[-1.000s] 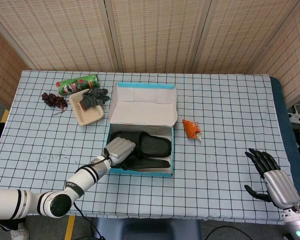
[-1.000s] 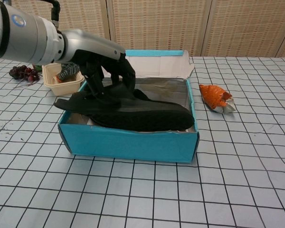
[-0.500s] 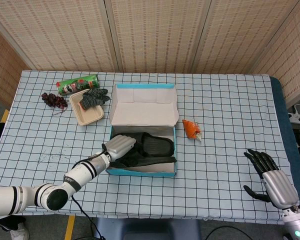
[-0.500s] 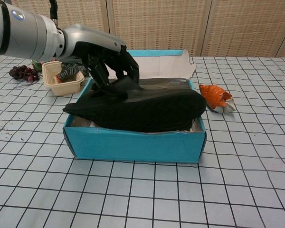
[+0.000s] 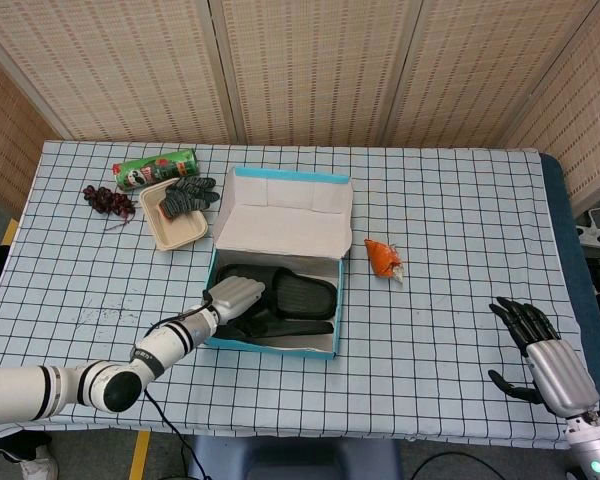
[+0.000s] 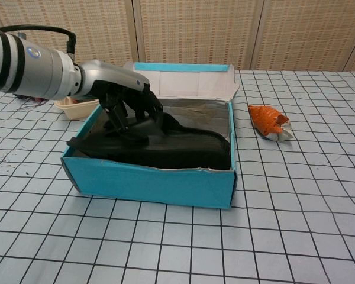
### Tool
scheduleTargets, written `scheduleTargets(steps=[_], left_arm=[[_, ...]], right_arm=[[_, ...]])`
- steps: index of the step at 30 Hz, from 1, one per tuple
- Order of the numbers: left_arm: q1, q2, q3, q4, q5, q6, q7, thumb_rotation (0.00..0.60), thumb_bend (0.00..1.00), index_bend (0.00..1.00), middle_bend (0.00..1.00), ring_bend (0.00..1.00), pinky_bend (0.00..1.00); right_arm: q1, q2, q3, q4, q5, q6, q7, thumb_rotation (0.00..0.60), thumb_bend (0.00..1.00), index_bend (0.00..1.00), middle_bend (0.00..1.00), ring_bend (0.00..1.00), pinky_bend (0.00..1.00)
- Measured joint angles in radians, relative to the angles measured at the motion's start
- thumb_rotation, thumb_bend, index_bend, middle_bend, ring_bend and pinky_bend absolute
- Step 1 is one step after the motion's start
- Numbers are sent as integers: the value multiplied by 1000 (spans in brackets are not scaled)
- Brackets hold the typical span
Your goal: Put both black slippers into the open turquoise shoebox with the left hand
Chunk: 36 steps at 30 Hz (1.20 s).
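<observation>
Over the box's left end, the left hand (image 6: 123, 102) presses curled fingers onto the 2 black slippers (image 5: 280, 303), gripping the nearer one. Both lie inside the open turquoise shoebox (image 6: 148, 180). Far right, the right hand (image 5: 540, 352) rests empty, fingers spread. An orange wrapper (image 6: 270, 123) lies beside the box.

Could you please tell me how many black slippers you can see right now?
2. Both lie inside the shoebox: one slipper toward its far side, the other slipper along the near wall, under the left hand.
</observation>
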Motion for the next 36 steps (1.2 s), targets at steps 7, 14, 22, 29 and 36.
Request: scheduleTargets(steps=[7,14,22,29,36], left_arm=[[17,-44,-3,68,78,-67,-75,600,527,465,656,627,625],[69,-72,-36,126,225,-139,-178,600,535,470,653,559,547],[151,-114,-75,208,419,-189,-309,600,536,498,681,416,411],[203,-154,-89,279,560,-215,-420,600,552,504,680,413,403],[228,-176,-88,313,644,-221,-482,600,553,501,665,400,396]], right_arm=[[2,0,1,1,5,-4,1,600,168,0,0,0,0],[2,0,3,2,9,-3,1,600,168,0,0,0,0],[0,-1,3,0,9,1,-7,600,168,0,0,0,0],[-2,-2,4,-2,11,2,-13,600,168,0,0,0,0],[-2,-3,4,-3,14,-1,-17,600,169,0,0,0,0]])
